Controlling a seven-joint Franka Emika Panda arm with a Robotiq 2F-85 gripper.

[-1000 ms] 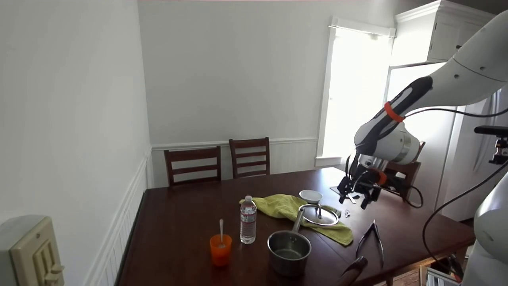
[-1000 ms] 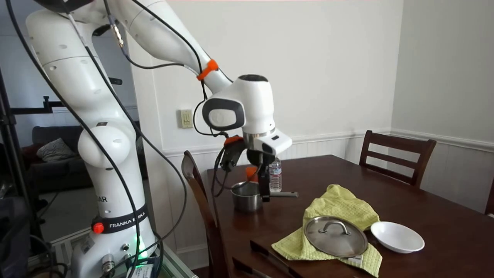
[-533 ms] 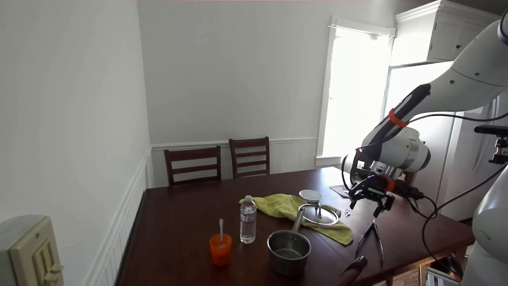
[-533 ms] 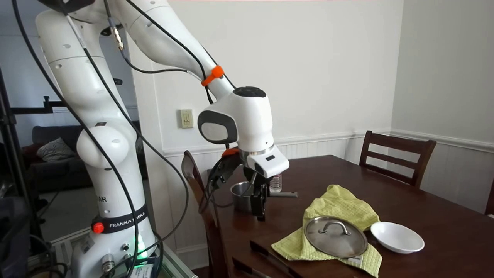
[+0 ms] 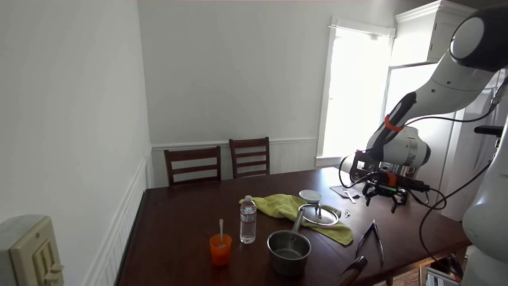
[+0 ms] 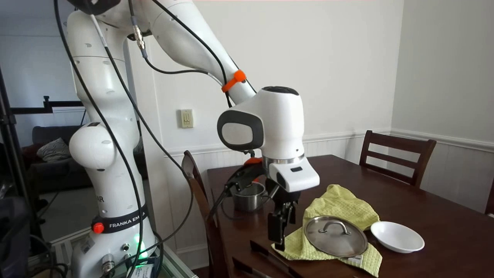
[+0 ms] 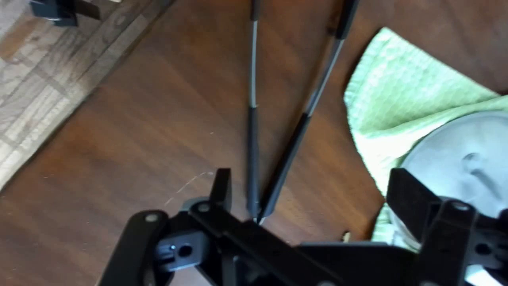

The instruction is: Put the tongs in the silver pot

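The tongs are slim and dark with silver middle sections, lying spread in a V on the table in both exterior views (image 5: 374, 227) (image 6: 270, 255). In the wrist view the tongs (image 7: 253, 151) run down to their joined end, which lies between my fingers, nearer the left one. My gripper (image 7: 309, 172) is wide open and empty. It hangs above the table near the tongs in both exterior views (image 5: 380, 204) (image 6: 278, 243). The silver pot (image 5: 289, 256) stands upright on the table with its dark inside visible. It also shows partly behind the gripper's cables in an exterior view (image 6: 247, 201).
A yellow-green towel (image 5: 278, 204) lies beside the tongs with a metal lid (image 6: 335, 241) on it. A white bowl (image 6: 397, 237), a water bottle (image 5: 248, 224) and an orange cup (image 5: 220, 252) with a spoon stand on the table. A chair (image 6: 193, 173) stands at the table edge.
My gripper has moved away from the pot toward the tongs and come lower, and it has turned somewhat. The tongs and pot have not moved.
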